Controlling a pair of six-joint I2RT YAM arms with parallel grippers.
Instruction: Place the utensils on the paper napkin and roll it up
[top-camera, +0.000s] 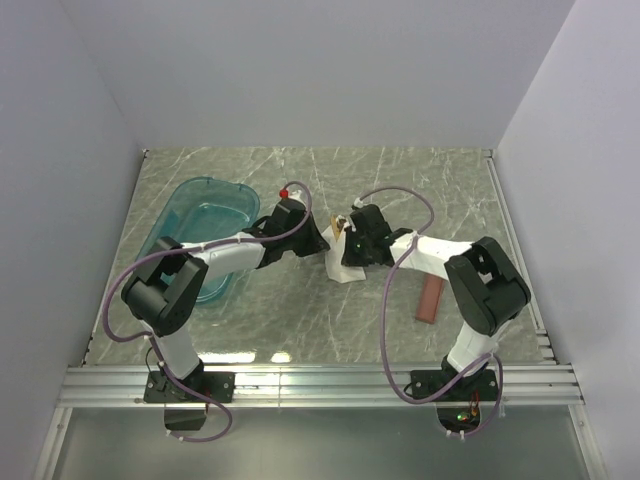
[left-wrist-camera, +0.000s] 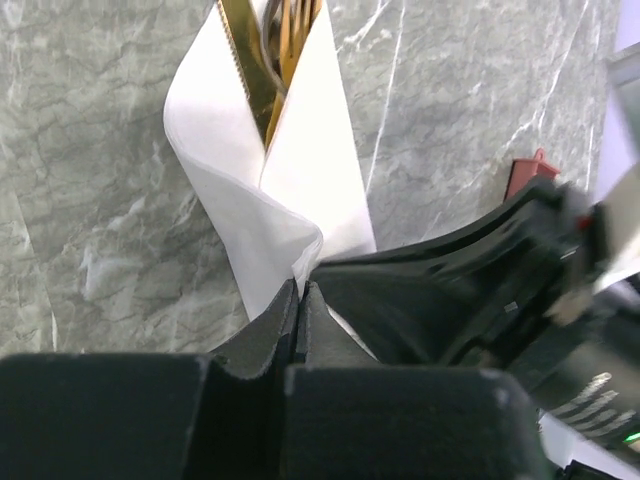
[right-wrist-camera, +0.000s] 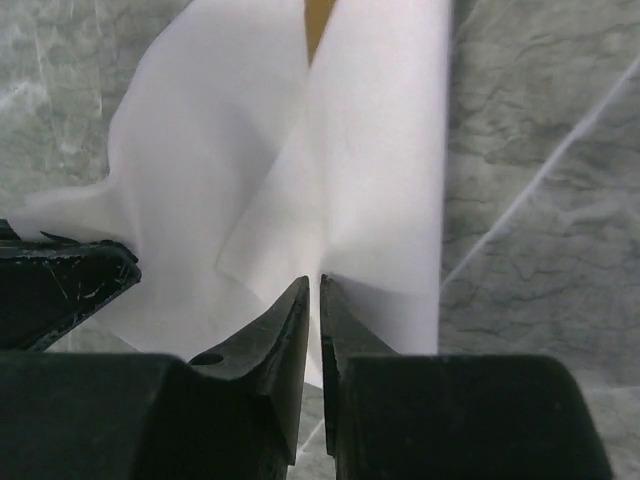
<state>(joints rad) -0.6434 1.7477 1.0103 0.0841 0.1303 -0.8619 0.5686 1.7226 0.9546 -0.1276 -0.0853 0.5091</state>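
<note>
The paper napkin lies mid-table, folded into a narrow white bundle around the utensils. In the left wrist view the napkin wraps gold-coloured utensils whose ends stick out of its open top. A brownish tip shows between the two grippers. My left gripper is shut on the napkin's lower fold. My right gripper is nearly shut just over the napkin, with nothing between its jaws. Both grippers meet over the bundle.
A translucent teal tub stands at the left, beside my left arm. A long reddish-brown block lies at the right, near my right arm; its end shows in the left wrist view. White walls enclose the marbled table.
</note>
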